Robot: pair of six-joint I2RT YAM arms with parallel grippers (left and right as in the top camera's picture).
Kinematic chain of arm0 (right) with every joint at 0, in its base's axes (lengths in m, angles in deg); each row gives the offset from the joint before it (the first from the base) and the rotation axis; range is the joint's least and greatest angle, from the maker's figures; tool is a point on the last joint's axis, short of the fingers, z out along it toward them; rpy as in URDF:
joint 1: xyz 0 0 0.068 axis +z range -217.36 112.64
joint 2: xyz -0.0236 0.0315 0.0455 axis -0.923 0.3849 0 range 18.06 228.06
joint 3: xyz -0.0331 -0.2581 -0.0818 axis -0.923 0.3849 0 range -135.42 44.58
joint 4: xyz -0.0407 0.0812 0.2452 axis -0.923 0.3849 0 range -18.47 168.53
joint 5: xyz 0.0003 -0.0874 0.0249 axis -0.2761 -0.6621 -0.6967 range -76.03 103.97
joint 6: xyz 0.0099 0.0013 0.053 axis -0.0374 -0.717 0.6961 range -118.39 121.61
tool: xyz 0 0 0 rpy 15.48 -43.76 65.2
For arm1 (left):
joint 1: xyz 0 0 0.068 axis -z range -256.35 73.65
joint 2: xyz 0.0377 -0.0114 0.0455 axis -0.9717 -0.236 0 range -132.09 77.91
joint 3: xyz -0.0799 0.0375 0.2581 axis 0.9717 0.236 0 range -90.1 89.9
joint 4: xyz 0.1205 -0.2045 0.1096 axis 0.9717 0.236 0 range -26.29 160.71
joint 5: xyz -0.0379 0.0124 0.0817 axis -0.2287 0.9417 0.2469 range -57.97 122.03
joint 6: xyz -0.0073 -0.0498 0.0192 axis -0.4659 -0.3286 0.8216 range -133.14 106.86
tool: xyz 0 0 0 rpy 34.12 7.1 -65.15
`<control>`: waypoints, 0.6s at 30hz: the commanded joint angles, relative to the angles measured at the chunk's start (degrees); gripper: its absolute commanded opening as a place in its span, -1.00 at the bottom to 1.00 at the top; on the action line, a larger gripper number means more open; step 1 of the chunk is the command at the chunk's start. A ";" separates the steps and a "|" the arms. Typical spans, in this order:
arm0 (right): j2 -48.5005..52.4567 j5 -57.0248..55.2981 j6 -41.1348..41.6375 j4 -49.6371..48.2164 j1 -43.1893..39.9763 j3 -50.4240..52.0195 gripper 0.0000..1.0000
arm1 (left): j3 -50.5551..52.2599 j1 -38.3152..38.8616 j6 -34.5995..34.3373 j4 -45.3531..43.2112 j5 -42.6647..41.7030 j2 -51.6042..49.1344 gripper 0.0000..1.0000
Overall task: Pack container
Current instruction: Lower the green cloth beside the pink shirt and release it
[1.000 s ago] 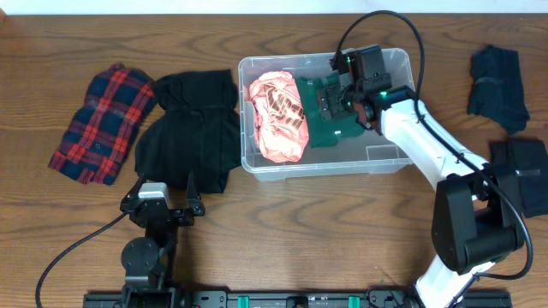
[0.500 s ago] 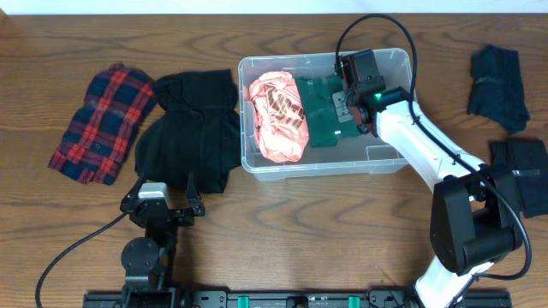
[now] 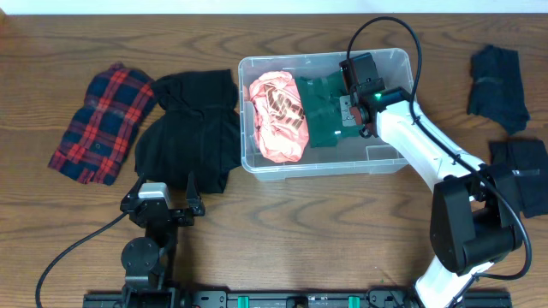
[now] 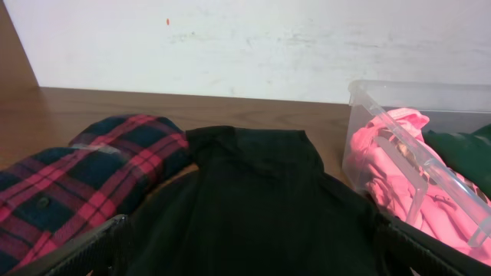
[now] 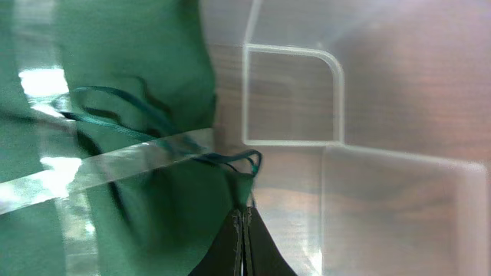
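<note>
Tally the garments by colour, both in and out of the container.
Red plaid shirt: 1
Black garment: 1
Pink garment, in the container: 1
Green garment, in the container: 1
Upper dark blue garment, lower dark blue garment: 2
Total: 6

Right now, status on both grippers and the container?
Left gripper open, idle beside black garment. Right gripper shut inside container, at edge of green garment. Pink garment packed too. Nothing seen blocking.

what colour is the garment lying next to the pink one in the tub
The garment is dark green; it shows best in the right wrist view.
</note>
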 commanded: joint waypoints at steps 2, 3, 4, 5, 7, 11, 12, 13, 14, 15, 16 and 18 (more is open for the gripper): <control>-1.20 -3.37 4.52 0.15 0.22 0.94 -0.97 | 1.20 0.33 -0.92 1.88 1.38 0.26 0.96; -1.20 -3.02 5.07 0.20 0.22 1.20 -0.97 | 1.20 0.33 -0.92 1.88 1.38 0.26 0.96; -1.20 -2.56 5.07 0.24 0.22 1.25 -0.96 | 1.20 0.33 -0.92 1.88 1.38 0.26 0.96; -1.20 -1.53 5.07 0.46 0.22 1.25 -0.95 | 1.20 0.33 -0.92 1.88 1.38 0.26 0.96; -1.20 0.50 5.11 1.20 0.22 1.27 -0.96 | 1.20 0.33 -0.92 1.88 1.38 0.26 0.96; -1.20 1.20 6.54 2.75 0.24 1.31 -0.95 | 1.20 0.33 -0.92 1.88 1.38 0.26 0.96; -1.20 1.66 6.54 2.75 0.24 1.33 -0.95 | 1.20 0.33 -0.92 1.88 1.38 0.26 0.96; -1.20 2.08 6.54 2.71 0.24 1.33 -0.96 | 1.20 0.33 -0.92 1.88 1.38 0.26 0.96; -1.20 2.99 6.54 2.71 0.24 1.33 -0.96 | 1.20 0.33 -0.92 1.88 1.38 0.26 0.96; -1.20 4.09 6.54 2.75 0.22 1.33 -0.95 | 1.20 0.33 -0.92 1.88 1.38 0.26 0.96; -1.20 5.68 6.54 2.89 0.22 1.33 -0.96 | 1.20 0.33 -0.92 1.88 1.38 0.26 0.96; -1.20 8.79 6.54 3.17 0.24 1.33 -0.94 | 1.20 0.33 -0.92 1.88 1.38 0.26 0.96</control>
